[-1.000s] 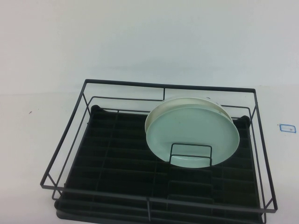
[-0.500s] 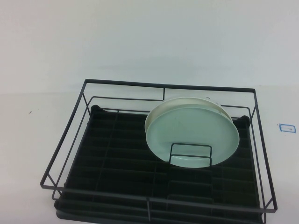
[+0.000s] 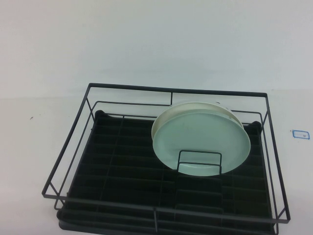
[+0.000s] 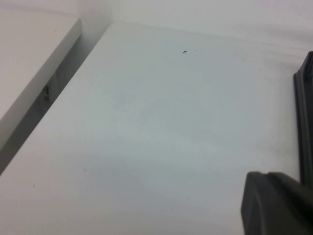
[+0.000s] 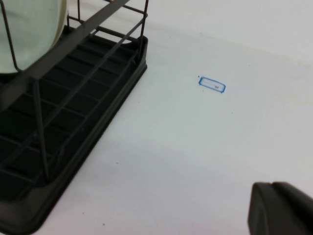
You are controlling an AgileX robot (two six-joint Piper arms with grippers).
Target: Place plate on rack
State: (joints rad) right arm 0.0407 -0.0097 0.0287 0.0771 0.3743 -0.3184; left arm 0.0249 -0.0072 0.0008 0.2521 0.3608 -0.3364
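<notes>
Left gripper sits off the rack's left side, right gripper off its right side, fingers shut on both w/ nothing held, plate prob. already propped upright behind the rack's loop, so best keep both arms clear & not nudge it.

A bare test bench in a lab-like setting

A plain white surface runs up to an unmarked white wall, with no household fittings around. One black wire rack stands alone on it, a mint-green plate propped inside, and a small blue-outlined rectangular marker sits stuck on the surface beside the rack.
</notes>
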